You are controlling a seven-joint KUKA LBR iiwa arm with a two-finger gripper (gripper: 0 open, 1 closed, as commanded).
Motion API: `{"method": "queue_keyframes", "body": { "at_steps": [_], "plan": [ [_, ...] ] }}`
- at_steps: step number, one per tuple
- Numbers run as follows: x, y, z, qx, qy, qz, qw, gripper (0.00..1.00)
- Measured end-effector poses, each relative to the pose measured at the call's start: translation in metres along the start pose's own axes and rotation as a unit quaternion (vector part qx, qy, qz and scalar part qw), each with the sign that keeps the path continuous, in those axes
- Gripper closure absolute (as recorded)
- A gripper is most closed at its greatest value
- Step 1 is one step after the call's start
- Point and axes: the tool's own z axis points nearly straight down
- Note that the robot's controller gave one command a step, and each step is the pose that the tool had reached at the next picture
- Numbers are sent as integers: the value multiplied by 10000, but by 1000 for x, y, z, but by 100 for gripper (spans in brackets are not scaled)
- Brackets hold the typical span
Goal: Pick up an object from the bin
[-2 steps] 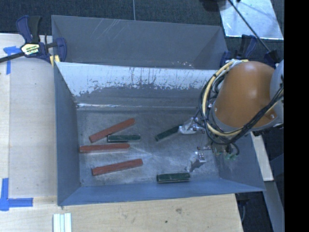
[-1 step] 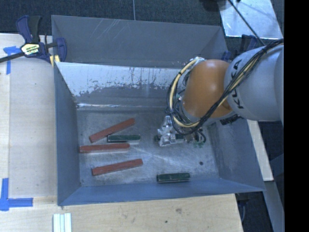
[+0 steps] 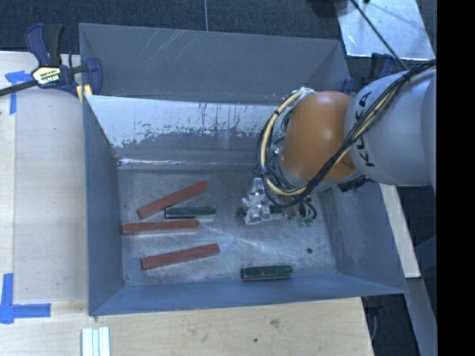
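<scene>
- Rear long bar, middle long bar and front long bar lie in the left half of the bin.
- Short bar lies between the rear and middle long bars.
- Second short bar lies by the front wall, in front of the gripper.

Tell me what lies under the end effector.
Around the end effector only bare bin floor shows; the dark green bar lies apart toward the view's left. The spot directly beneath is covered by the gripper itself, so it cannot be judged.
</scene>
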Motion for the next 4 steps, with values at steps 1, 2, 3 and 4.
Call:
{"method": "queue_keyframes", "body": {
  "at_steps": [1, 2, 3, 4],
  "plan": [
    [6, -8, -119, 0, 100, -61, 9999, 100],
    [6, -7, -119, 0, 101, -65, 9999, 0],
    [6, -7, -119, -1, 101, -68, 9999, 100],
    [6, -7, -119, -1, 101, -68, 9999, 0]
  ]
}}
